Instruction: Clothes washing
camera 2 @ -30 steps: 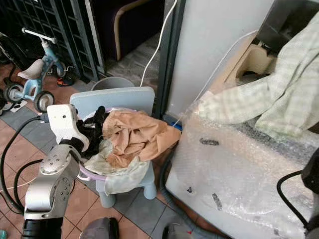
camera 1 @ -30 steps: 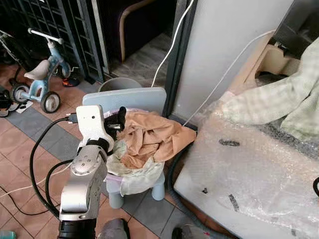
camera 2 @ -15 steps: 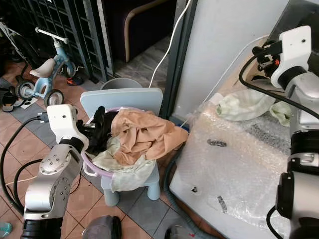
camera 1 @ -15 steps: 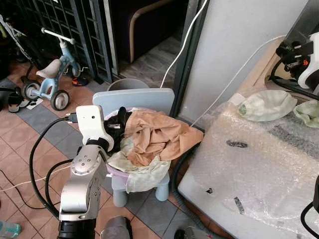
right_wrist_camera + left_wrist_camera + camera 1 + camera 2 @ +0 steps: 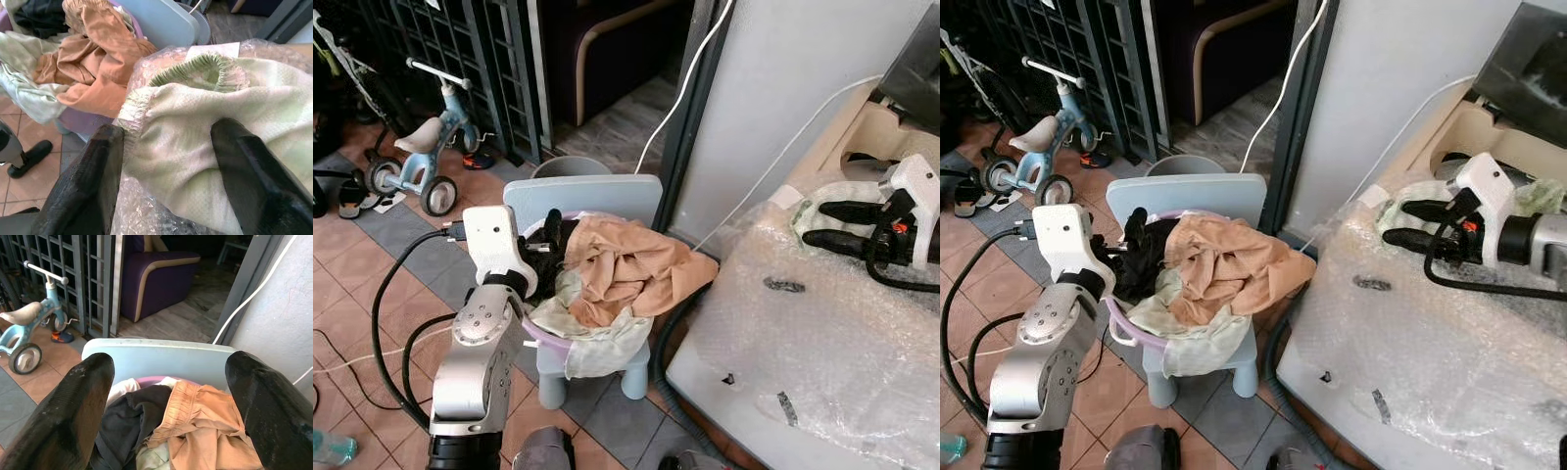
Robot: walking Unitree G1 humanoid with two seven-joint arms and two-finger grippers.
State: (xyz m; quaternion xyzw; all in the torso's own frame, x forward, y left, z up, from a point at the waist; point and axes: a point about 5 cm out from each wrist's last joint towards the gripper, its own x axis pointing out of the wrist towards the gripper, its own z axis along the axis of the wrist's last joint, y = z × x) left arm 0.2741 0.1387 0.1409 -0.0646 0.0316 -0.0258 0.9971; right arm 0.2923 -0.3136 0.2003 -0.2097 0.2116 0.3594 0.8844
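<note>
From the head cameras I see the left gripper at the left rim of a lilac laundry basin, which sits on a pale blue child's chair. The basin is heaped with a tan garment, a black garment and a pale green cloth hanging over the front rim. To my right, the right gripper reaches across the bubble-wrapped washing machine, its fingers parted, one above the other, over a light green checked cloth at the top's far edge. A blue tricycle stands by the black grille.

On the left wrist camera the fingers stand wide apart, holding nothing, with the chair back, the black garment and the tan garment's waistband between them further off.

On the right wrist camera the fingers are spread wide over the green checked cloth, which lies bunched on the bubble wrap; I can't tell whether the tips touch it. The basin of clothes sits beyond, lower down.
</note>
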